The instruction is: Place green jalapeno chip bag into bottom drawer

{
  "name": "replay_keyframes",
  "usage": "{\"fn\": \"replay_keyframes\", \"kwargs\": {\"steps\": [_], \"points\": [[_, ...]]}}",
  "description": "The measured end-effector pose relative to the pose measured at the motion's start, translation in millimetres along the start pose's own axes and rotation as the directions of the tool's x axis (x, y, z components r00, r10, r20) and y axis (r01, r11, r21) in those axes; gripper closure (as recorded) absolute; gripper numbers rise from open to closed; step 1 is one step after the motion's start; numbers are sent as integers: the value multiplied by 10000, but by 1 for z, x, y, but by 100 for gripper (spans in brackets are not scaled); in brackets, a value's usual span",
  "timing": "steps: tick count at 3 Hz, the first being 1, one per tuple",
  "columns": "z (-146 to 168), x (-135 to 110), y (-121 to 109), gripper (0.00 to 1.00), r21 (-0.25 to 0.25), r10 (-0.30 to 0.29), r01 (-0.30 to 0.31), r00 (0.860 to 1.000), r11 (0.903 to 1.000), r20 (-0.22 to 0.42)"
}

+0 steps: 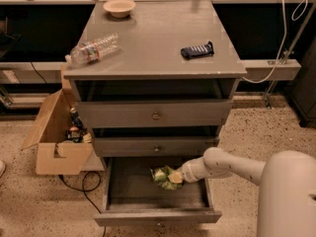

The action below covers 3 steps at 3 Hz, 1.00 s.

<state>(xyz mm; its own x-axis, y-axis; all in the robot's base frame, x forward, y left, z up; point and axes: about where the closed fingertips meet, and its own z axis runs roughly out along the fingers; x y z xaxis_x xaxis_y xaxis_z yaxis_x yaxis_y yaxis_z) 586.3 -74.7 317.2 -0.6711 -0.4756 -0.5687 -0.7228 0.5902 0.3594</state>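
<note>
The bottom drawer [123,191] of the grey cabinet is pulled open, a wide deep tray. The green jalapeno chip bag [163,176] is crumpled and sits inside the drawer, right of its middle. My gripper [177,177] reaches in from the right on a white arm and is at the bag's right end, opening. The bag looks low in the drawer; I cannot tell whether it rests on the floor.
The two upper drawers [155,115] are shut. On the cabinet top lie a clear plastic bottle [94,48], a dark navy bar [197,50] and a tan bowl [119,7]. An open cardboard box [54,137] stands to the left. A cable [81,186] lies on the floor.
</note>
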Motion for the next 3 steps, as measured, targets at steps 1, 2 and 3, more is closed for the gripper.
{"fn": "replay_keyframes", "kwargs": {"steps": [1,2,3], "points": [[27,18,-39,50,-428,659,-656,9978,9969,68],[38,23,-53,27,-654,868,-863,9962,9941,59],[28,21,-57,3,-655,857,-828,9954,9944,430]]}}
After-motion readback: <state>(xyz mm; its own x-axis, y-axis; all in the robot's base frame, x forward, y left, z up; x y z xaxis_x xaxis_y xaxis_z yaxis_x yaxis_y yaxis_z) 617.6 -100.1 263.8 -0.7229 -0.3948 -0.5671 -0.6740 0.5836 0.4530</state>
